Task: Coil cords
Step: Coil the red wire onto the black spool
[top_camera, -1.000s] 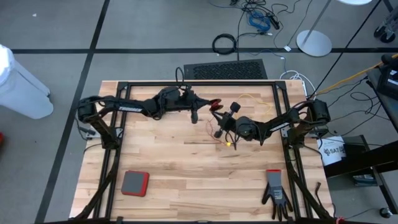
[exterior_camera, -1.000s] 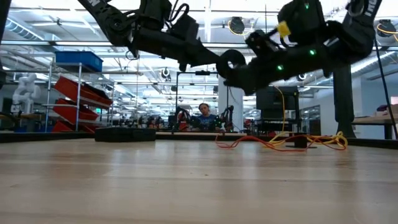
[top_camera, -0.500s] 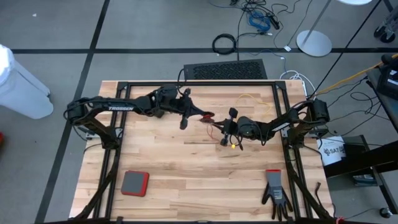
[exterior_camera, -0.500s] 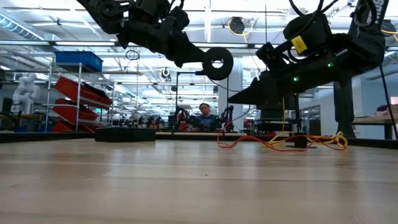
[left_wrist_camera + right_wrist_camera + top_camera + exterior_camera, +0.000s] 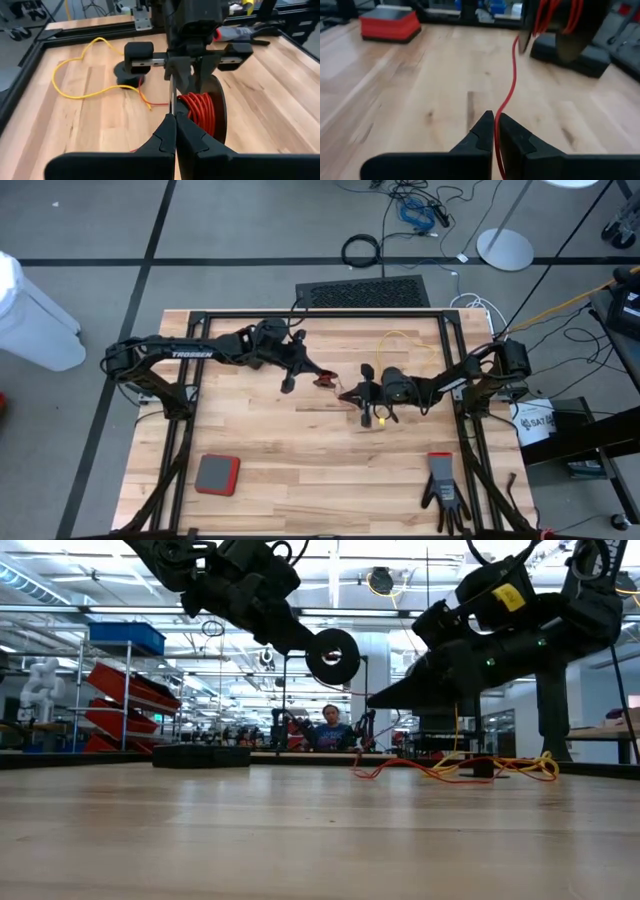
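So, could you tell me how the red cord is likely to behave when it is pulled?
The red cord probably stays floppy: it runs in a loose curve toward the right gripper. It seems light, and its reel hangs from the left gripper.

The reel is cut off at twelve o'clock in the right wrist view. The red cord stays visible in front of the right gripper's fingers at six o'clock.
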Motion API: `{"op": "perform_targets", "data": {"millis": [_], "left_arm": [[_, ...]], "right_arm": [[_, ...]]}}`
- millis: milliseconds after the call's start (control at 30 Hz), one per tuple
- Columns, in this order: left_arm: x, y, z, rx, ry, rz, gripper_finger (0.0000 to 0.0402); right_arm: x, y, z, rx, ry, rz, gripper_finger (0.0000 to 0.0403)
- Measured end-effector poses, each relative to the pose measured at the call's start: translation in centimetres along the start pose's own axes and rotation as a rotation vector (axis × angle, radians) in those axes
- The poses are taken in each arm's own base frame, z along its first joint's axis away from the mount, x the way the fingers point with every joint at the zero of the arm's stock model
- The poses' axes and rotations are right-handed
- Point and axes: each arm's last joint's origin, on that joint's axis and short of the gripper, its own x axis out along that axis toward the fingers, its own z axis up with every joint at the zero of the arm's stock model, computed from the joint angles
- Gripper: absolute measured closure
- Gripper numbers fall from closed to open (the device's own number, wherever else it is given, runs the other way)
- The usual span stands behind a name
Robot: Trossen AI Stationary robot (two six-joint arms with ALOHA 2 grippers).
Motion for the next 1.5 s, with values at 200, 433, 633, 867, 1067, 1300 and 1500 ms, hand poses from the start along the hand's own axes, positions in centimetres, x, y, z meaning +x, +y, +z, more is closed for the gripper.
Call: {"op": "perform_targets", "data": {"millis": [200, 433, 633, 867, 1067, 1300, 1500], "left_arm": [[0.0, -0.2, -0.4, 0.002, 0.036, -0.037, 0.0402], [0.0, -0.5, -0.7, 0.004, 0.038, -0.116, 0.0402], [-0.2, -0.7, -1.3, 0.009, 0.093, -0.147, 0.0402], [-0.3, -0.8, -1.8, -0.009, 0.123, -0.175, 0.0402], [-0.3, -0.9, -1.7, -0.009, 0.111, -0.203, 0.0402], [-0.3, -0.9, -1.7, 0.006, 0.107, -0.210, 0.0402], [-0.3, -0.9, -1.7, 0.023, 0.109, -0.201, 0.0402]], "right_arm": [[-0.1, 0.6, -0.6, 0.009, 0.069, 0.024, 0.0390], [-0.1, 0.8, -0.8, 0.011, 0.090, 0.033, 0.0390], [-0.1, 0.9, -1.2, 0.029, 0.131, 0.056, 0.0390], [-0.2, 1.0, -1.4, 0.033, 0.152, 0.104, 0.0390], [-0.2, 1.0, -1.5, 0.039, 0.160, 0.095, 0.0397], [-0.4, 0.7, -0.8, 0.036, 0.133, 0.033, 0.0402], [-1.2, 0.4, 1.1, 0.038, 0.048, -0.046, 0.0402]]}}
